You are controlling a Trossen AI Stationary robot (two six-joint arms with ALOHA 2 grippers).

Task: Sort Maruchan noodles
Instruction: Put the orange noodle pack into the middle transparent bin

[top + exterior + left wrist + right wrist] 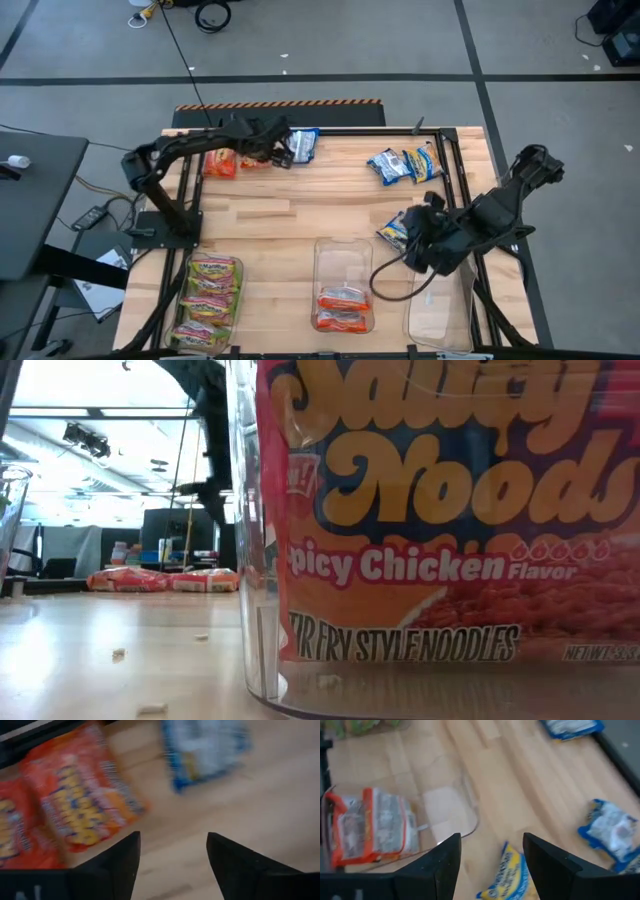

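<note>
Along the table's [300, 215] near edge, three clear bins are lined up: the left bin [207, 303] is filled with green-yellow packets [209, 290], the middle bin [343, 285] holds two orange-red packets [342, 308], and the right bin [437, 315] appears empty. At the far left corner, two orange-red packets [232, 161] are seen lying side by side, with a blue-and-yellow packet [303, 145] just beside them. The left gripper [172, 851] is held just above this group, its fingers spread apart with nothing between them, lined up over the bare wood at the edge of the nearer orange-red packet [82, 800]. A slip is likely here: flat crinkly plastic can be pushed along the wood rather than pinched, and the neighbouring packets are close enough to be snagged or dragged.

Towards the far right, two blue-and-yellow packets [405, 163] are left lying together. Nearer the right bin, another blue-and-yellow packet [393, 232] is found directly under the right gripper [491, 855], whose fingers are likewise parted and empty. Only one end of that packet [507, 872] is seen between them, so a grip by the corner may be all that is got; the packet could then swing, slide out on the way, or catch on the bin's rim. The middle bin stands just beside, so a drop into the wrong bin is also possible.
</note>
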